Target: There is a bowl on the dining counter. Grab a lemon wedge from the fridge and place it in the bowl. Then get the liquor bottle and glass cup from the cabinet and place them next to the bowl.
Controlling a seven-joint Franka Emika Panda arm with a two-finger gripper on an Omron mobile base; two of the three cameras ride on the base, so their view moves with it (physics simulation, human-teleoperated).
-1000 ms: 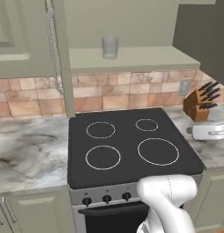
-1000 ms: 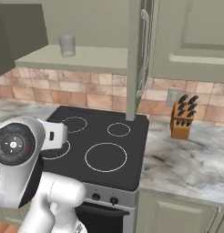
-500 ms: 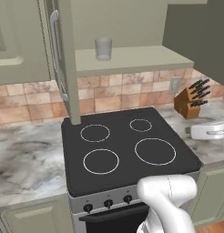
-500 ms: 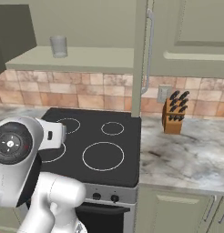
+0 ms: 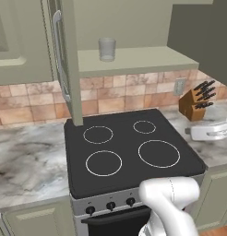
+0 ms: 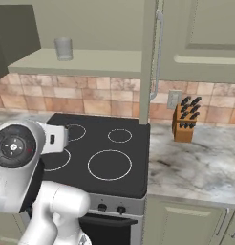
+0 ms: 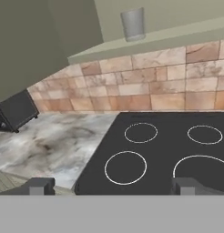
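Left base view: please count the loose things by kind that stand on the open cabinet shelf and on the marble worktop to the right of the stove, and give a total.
Glass cup, on the cabinet shelf: 1
Knife block, on the marble worktop: 1
Total: 2

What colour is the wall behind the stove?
Pinkish-tan and brown tiles, clearest in the hand view.
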